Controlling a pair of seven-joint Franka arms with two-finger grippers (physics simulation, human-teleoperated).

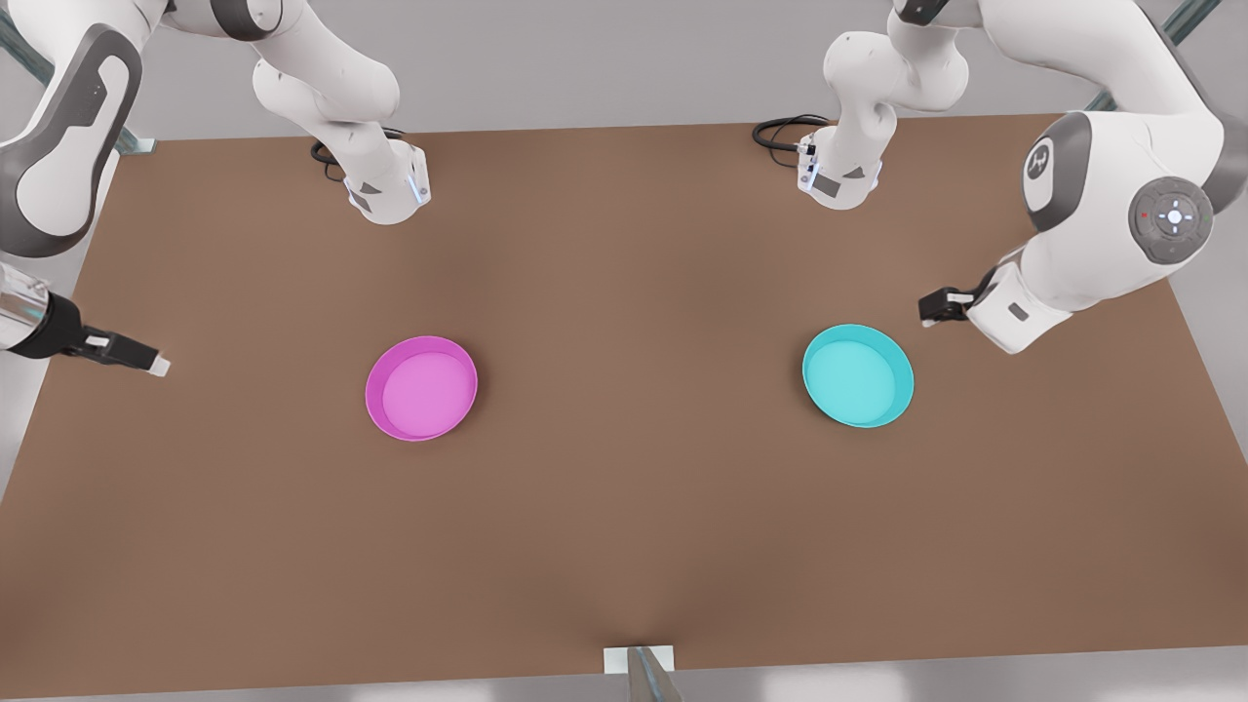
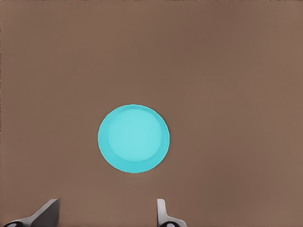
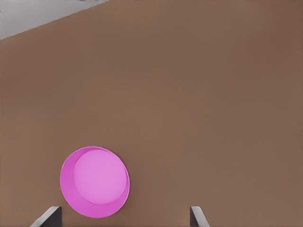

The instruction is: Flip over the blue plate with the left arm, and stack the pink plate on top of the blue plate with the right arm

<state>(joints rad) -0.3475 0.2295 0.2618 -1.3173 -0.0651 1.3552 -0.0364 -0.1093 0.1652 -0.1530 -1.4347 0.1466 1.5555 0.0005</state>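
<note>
The blue plate (image 1: 858,375) sits rim-up on the brown table (image 1: 624,526), toward the front view's right. The pink plate (image 1: 421,388) sits rim-up toward the front view's left, well apart from it. Both rest flat, with nothing on or in them.

The left end effector (image 1: 931,310) hangs above the table just beside the blue plate, at the front view's right. In that view it is small and dark and mostly hidden behind the left arm's (image 1: 1111,205) white wrist, so its fingers cannot be made out there. In the left wrist view, the fingertips (image 2: 47,213) show at the picture's edge, cut off, spread wide with bare table between them. It is open and holds nothing. The blue plate (image 2: 134,138) lies ahead of them, whole and unobstructed.

The right end effector (image 1: 136,356) reaches in from the front view's left edge, well clear of the pink plate, with most of the right arm (image 1: 68,136) cut off by the frame. In the right wrist view, its two fingertips (image 3: 47,216) are again clipped by the picture's edge and stand far apart, empty. The pink plate (image 3: 94,182) lies between them and slightly ahead, not touched.

At the table's near edge, a small white bracket (image 1: 639,660) is partly cut off.
</note>
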